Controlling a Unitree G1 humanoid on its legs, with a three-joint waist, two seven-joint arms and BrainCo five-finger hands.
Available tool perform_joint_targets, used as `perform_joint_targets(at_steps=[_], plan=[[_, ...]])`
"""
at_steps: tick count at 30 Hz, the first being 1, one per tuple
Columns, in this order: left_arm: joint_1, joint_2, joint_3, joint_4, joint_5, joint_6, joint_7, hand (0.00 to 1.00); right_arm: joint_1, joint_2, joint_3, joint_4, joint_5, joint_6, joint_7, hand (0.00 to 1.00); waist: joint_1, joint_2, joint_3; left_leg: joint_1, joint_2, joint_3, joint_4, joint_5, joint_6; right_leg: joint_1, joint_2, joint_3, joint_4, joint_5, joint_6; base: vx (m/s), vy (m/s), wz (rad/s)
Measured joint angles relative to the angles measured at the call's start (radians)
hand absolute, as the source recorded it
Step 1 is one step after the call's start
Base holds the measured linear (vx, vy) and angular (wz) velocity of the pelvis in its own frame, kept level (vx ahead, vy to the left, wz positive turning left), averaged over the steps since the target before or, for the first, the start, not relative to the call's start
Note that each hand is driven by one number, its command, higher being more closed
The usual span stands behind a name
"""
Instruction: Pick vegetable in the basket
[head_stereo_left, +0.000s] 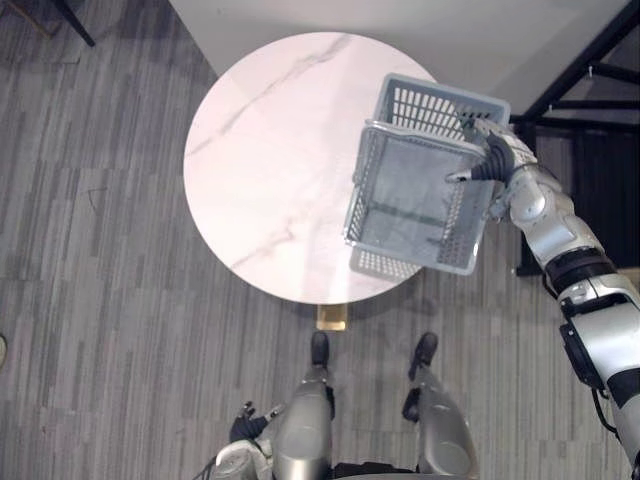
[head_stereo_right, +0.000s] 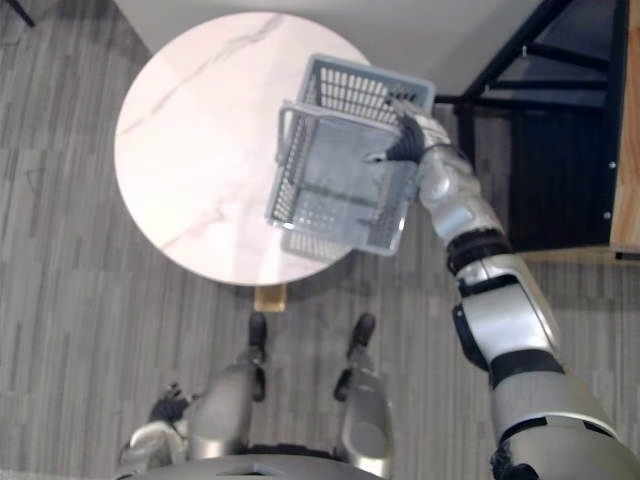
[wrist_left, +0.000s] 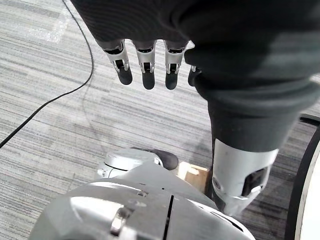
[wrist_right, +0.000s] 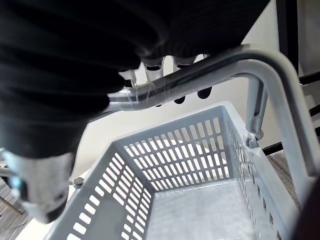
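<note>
The right hand (head_stereo_left: 492, 152) is open around the handle of the empty basket (head_stereo_left: 430, 105) standing near the tabletop's (head_stereo_left: 260, 170) edge, likely needing to close on the handle next; the left hand (wrist_left: 146, 65) is hanging open.

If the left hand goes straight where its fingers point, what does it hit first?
Probably the grey striped carpet floor: the open left hand points down at it, nothing between, though depth is unclear.
</note>
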Motion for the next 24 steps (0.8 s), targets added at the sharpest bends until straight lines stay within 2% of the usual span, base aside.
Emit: perform_joint_targets(at_steps=[10, 24], plan=[[-0.001, 0.005, -0.002, 0.001, -0.001, -0.011, 0.000, 0.00, -0.053, 0.000, 0.013, 0.069, -0.071, 0.004, -0.003, 0.00, 0.000, -0.009, 0.005, 0.000, 0.001, -0.004, -0.013, 0.010, 0.000, -0.002, 0.002, 0.001, 0.000, 0.000, 0.000, 0.00, 0.000, 0.00], [-0.025, 0.011, 0.000, 0.001, -0.001, -0.009, -0.003, 0.00, -0.127, -0.001, 0.091, 0.007, -0.074, 0.005, 0.005, 0.00, 0.001, -0.014, 0.002, 0.002, 0.020, 0.004, -0.016, 0.015, -0.007, -0.008, 0.021, 0.021, 0.000, 0.006, -0.007, 0.00, -0.001, -0.01]])
